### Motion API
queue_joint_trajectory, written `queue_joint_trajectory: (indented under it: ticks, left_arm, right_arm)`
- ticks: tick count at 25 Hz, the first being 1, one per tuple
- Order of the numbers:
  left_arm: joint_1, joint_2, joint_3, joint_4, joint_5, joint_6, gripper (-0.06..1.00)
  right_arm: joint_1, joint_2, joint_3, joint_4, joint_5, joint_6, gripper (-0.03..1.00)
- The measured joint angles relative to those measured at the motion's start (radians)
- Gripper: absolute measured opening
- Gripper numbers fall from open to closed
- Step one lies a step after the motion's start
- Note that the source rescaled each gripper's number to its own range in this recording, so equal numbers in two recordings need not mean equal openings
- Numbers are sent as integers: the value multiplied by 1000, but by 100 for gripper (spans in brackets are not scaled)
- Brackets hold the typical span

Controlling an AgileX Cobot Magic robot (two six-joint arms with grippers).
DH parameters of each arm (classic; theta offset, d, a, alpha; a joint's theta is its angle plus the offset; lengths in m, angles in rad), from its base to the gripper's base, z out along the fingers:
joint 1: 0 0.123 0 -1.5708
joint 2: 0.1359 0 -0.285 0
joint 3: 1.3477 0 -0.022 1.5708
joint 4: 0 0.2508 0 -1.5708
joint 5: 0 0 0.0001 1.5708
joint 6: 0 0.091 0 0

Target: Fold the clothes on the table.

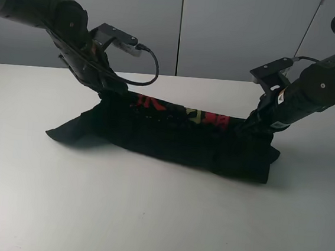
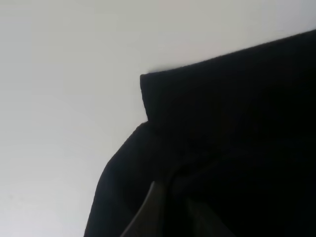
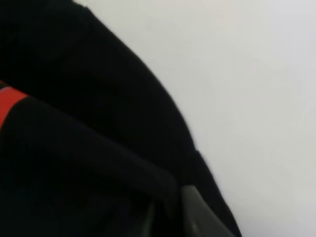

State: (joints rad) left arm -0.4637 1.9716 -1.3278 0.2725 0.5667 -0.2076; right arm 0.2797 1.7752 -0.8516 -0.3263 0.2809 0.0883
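The clothes point(image 1: 178, 141), a black T-shirt with red print showing along its raised top edge, lie folded in a long band across the middle of the white table point(image 1: 146, 218). The top edge is stretched between both grippers, a little above the table. My left gripper point(image 1: 113, 89) pinches the shirt's left upper corner; in the left wrist view its fingers point(image 2: 148, 212) stand close with black cloth point(image 2: 222, 123) between them. My right gripper point(image 1: 257, 119) holds the right upper corner; in the right wrist view cloth point(image 3: 74, 123) sits against its fingers point(image 3: 197, 212).
A sleeve point(image 1: 66, 130) trails out flat to the left of the folded band. Grey wall panels point(image 1: 224, 30) stand behind the table's far edge. White tabletop surrounds the shirt on all sides.
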Motion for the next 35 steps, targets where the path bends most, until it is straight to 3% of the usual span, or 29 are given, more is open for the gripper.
queue_joint_trajectory:
  ticks: [2, 4, 6, 8, 13, 17, 22, 25, 30, 35]
  left_arm:
    - [15, 1, 0, 0, -3, -12, 18]
    - [25, 1, 0, 5, 8, -18, 45]
    - [25, 1, 0, 8, 11, -18, 84]
    - [25, 1, 0, 6, 14, -18, 96]
    - [28, 1, 0, 2, 51, -53, 99]
    - [67, 7, -3, -80, 68, -81, 99]
    - [132, 93, -84, -229, 194, 41, 99]
    - [136, 152, -151, -272, 253, 93, 99]
    - [138, 209, -198, -284, 287, 107, 99]
    - [145, 241, -201, -272, 371, 108, 99]
  right_arm:
    - [0, 0, 0, -2, -2, 33, 51]
    - [0, 0, 0, -4, 2, 75, 85]
    - [0, 0, 0, -4, 12, 112, 97]
    - [0, 0, 0, -2, 35, 146, 99]
    - [0, 0, 0, 55, 106, 178, 100]
    - [0, 0, -34, 161, 215, 176, 100]
    - [0, 0, -145, 258, 385, 147, 100]
    - [0, 0, -206, 305, 451, 141, 100]
    - [-2, 45, -258, 341, 531, 140, 100]
    - [-38, 138, -277, 428, 549, 102, 100]
